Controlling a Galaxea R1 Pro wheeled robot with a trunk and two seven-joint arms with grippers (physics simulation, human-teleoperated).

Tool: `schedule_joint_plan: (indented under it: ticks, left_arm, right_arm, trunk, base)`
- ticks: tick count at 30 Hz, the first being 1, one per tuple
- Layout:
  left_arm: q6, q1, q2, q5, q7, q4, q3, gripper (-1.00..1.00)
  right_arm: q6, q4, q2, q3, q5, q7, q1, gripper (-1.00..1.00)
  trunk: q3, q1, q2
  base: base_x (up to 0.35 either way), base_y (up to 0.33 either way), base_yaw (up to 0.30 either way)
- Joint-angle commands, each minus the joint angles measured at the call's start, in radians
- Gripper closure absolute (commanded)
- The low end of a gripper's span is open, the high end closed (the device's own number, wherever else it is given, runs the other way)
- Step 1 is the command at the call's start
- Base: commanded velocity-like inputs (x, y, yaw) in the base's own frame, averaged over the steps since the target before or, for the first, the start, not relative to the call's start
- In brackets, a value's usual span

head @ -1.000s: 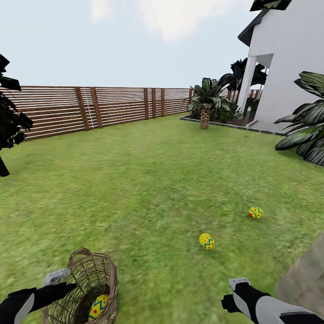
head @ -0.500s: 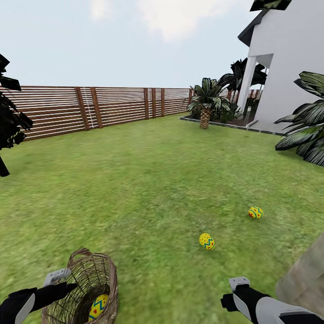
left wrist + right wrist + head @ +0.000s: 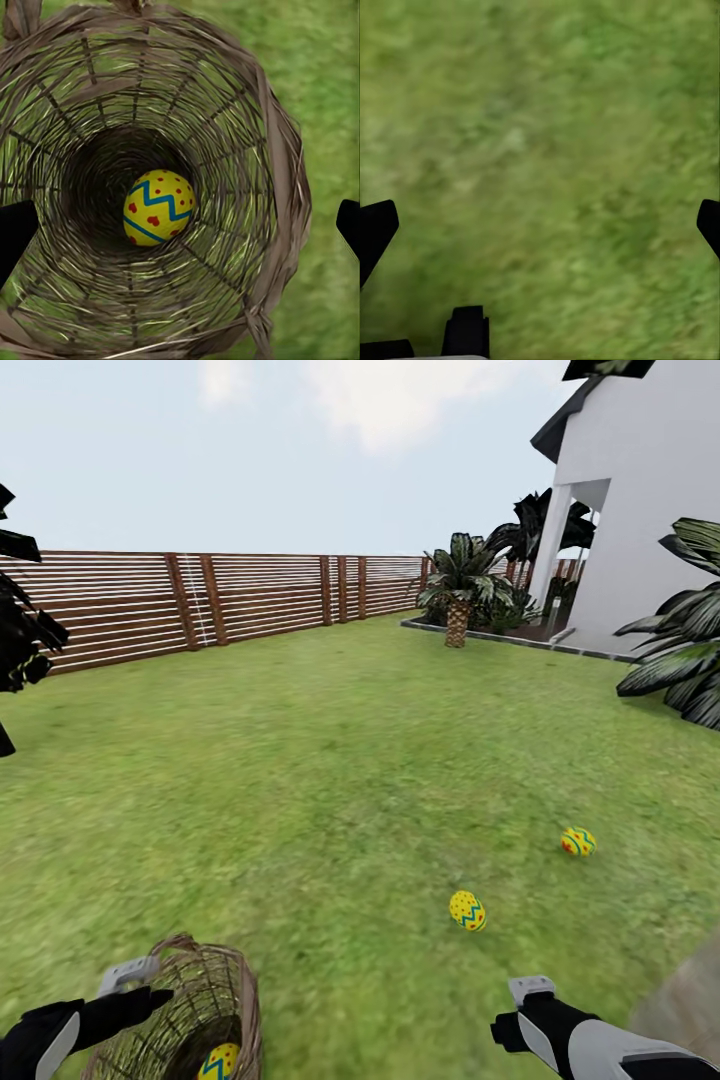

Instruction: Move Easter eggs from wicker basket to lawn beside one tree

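**Ana:** When you looked at that moment, where were the eggs?

**Ben:** Two lay on the lawn, well apart from each other: the nearer egg ahead of the right gripper, and the farther egg beyond it. The last egg sat at the bottom of the basket, down by the robot's left side.

**Ana:** Why would those two have been put just there?

**Ben:** A blurred grey-brown shape stood at the right edge of the head view, and I took it for a tree trunk. Both eggs lay on its side of the grass, so I judged that to be the chosen tree, though the farther egg looked a fair way off.

**Ana:** And the hands?

**Ben:** The left gripper hung over the basket's open mouth, fingers spread wide and holding nothing. Its wrist camera looked straight down the mouth at the egg, which suggested it was lined up to reach in. The right one was spread just as wide, empty, with only grass below it.

**Ana:** Any trouble ahead?

**Ben:** The weave narrowed towards the bottom, so wide fingers might have caught the wicker or tipped the basket. I'd say the job was about two-thirds done.
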Motion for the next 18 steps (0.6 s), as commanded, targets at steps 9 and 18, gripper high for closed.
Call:
schedule_joint_plan:
  ticks: [9, 18]
  left_arm:
    - [0.008, 0.000, 0.000, 0.007, -0.003, -0.001, 0.005, -1.00]
    - [0.018, 0.000, 0.063, 0.003, -0.009, -0.004, 0.001, -1.00]
  right_arm:
    - [0.003, 0.001, 0.000, 0.007, 0.002, -0.001, -0.001, -1.00]
    - [0.003, 0.001, 0.000, 0.007, 0.002, -0.002, -0.001, -1.00]
  trunk:
    - [-0.001, 0.000, 0.000]
    - [-0.001, 0.000, 0.000]
  base:
    - [0.057, 0.009, 0.000]
    - [0.000, 0.000, 0.000]
